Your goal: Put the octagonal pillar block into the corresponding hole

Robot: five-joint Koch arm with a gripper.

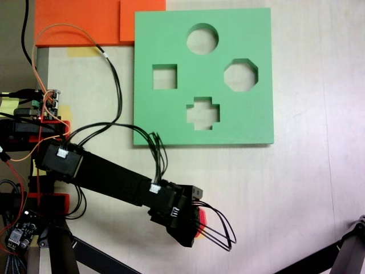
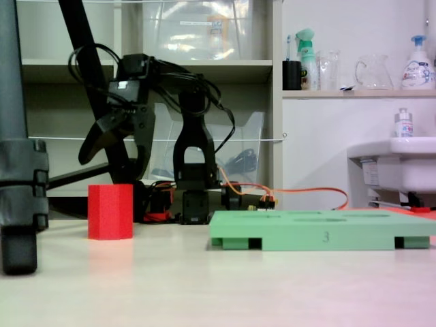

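A pale tabletop [image 1: 296, 200] spreads across both fixed views. The square green foam board [image 1: 203, 77] lies flat on it, filling the upper centre of the top-down fixed view and sitting low at right centre in the side-on fixed view [image 2: 320, 229]. Four cutouts pierce the board: a round one at the top, a square one at left, a cross-shaped one at the bottom, and the eight-sided hole [image 1: 241, 75] at right, which stands empty. Orange foam sheets [image 1: 85, 23] occupy the upper left corner, touching the board's top left edge. The black robot arm [image 1: 108, 177] reaches from the left edge toward the lower centre of the frame, trailing black wires. Its gripper [image 2: 116, 143] hangs directly above the small bright red foam octagonal block [image 2: 110, 211], jaws partly open and holding nothing, the tips apart from the block's top. The block stands upright on the table at lower left in the side-on view, well apart from the board; from above, only a red sliver [image 1: 200, 224] shows beneath the gripper.
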